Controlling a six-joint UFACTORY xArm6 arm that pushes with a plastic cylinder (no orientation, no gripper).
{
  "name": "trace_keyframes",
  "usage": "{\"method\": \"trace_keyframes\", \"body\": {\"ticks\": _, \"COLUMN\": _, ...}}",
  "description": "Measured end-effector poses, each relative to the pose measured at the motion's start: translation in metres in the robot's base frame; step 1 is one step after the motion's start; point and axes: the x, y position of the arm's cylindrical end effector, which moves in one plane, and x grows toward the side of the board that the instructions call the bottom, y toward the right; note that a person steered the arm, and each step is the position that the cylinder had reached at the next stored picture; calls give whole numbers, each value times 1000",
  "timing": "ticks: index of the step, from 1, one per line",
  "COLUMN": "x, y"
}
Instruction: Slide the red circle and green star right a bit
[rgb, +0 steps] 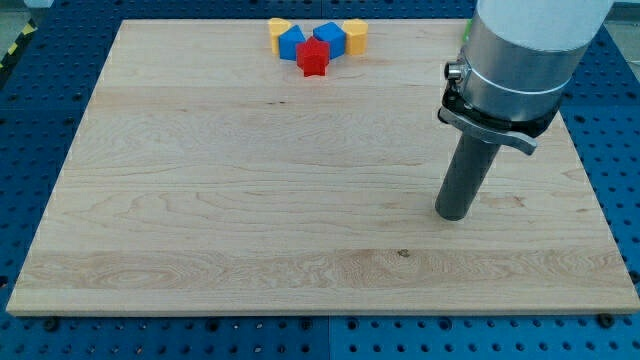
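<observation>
My tip (455, 215) is seen resting on the desk (240, 200) toward the view's right, a little below mid-height, with bare wood all round it. It is a plain dark rod, so nothing is gripped or carried by it, and no block is touched.

Of the task's things, only a thin sliver of a green block (466, 31) can be made out, near the view's top, showing past the left edge of the grey arm housing (525, 50). Its shape cannot be told, as the rest is hidden behind the arm. It lies well above my tip.

A cluster of five blocks is gathered at the desk's top edge, well apart from my tip and up to its left. A red block (312, 58) (its outline looks notched, more star than circle) sits lowest. It is flanked by two blue blocks (292, 42) (329, 38), and a yellow block (278, 27) (355, 35) lies at each outer end.
</observation>
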Motion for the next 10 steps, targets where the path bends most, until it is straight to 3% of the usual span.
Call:
{"method": "trace_keyframes", "body": {"ticks": 1, "x": 0, "y": 1}}
{"method": "trace_keyframes", "body": {"ticks": 4, "x": -48, "y": 160}}
{"method": "trace_keyframes", "body": {"ticks": 5, "x": -111, "y": 210}}
{"method": "trace_keyframes", "body": {"ticks": 6, "x": -118, "y": 212}}
{"method": "trace_keyframes", "body": {"ticks": 7, "x": -167, "y": 211}}
{"method": "trace_keyframes", "body": {"ticks": 8, "x": -242, "y": 211}}
{"method": "trace_keyframes", "body": {"ticks": 9, "x": -239, "y": 211}}
{"method": "trace_keyframes", "body": {"ticks": 10, "x": -195, "y": 178}}
